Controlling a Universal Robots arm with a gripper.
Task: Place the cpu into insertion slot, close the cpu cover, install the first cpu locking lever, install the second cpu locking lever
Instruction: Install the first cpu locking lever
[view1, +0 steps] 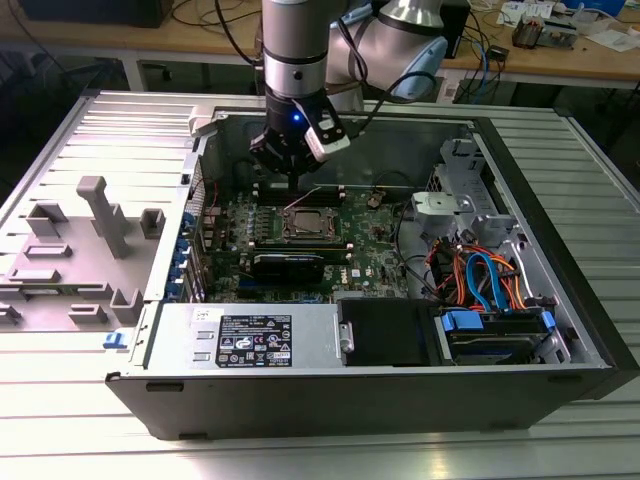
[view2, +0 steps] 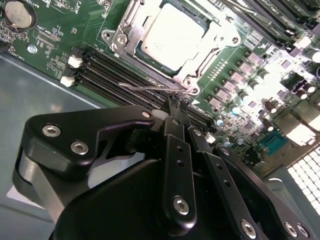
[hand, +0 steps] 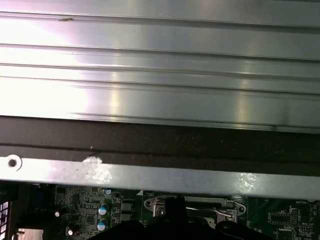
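Gripper (view2: 176, 103), second wrist view: jaws closed together, tips at the end of a wire locking lever (view2: 145, 88); whether they pinch it cannot be told. The lever runs along the gripper-side edge of the cpu cover (view2: 222, 40), which lies flat over the cpu (view2: 172, 36). Memory slots (view2: 112, 70) crowd that edge, leaving little room; the case wall (view2: 40, 85) stands beyond them.

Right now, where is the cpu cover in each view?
Exterior view: cpu cover at the motherboard's middle, under the tool.
Second wrist view: silver frame around the cpu, just past the tool.
First wrist view: probably the silver brackets beside the chassis rail.
Shared landmark: the green motherboard.
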